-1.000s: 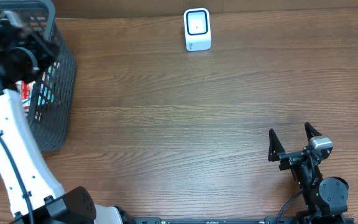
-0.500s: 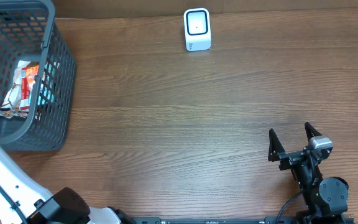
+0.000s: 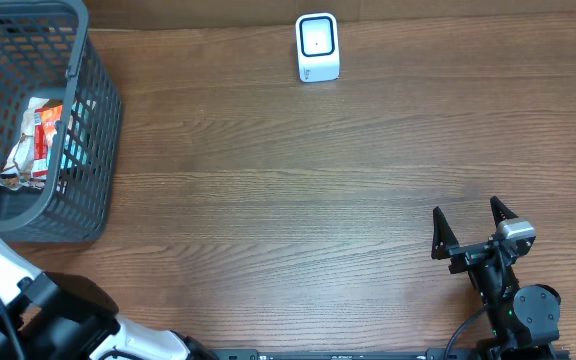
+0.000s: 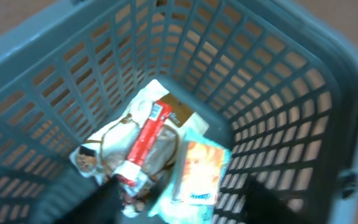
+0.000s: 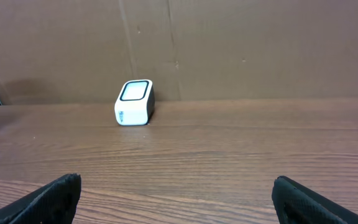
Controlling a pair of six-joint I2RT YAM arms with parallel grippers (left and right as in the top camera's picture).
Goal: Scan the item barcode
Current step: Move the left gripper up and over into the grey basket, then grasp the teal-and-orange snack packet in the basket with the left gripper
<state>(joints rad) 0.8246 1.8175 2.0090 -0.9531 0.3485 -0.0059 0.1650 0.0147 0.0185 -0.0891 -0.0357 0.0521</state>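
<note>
Left gripper (image 4: 185, 198) poised over basket (image 4: 278, 93), jaws apart and empty; risk of pinching red-striped packet (image 4: 145, 140) and orange packet (image 4: 202, 171) together, or snagging mesh wall before reaching scanner (image 3: 317, 46).

Noted grey plastic basket (image 3: 93, 120) at the far-left corner of wooden table (image 3: 298, 210); upright, open-topped, walls a lattice of rectangular slots under a thick rim. Rests directly on the tabletop, partly cut off by the left edge in the overhead view. Dark brown wood, grain running left to right. Along the far edge, plain brown cardboard backdrop (image 5: 241, 43), marked by vertical seams.
</note>
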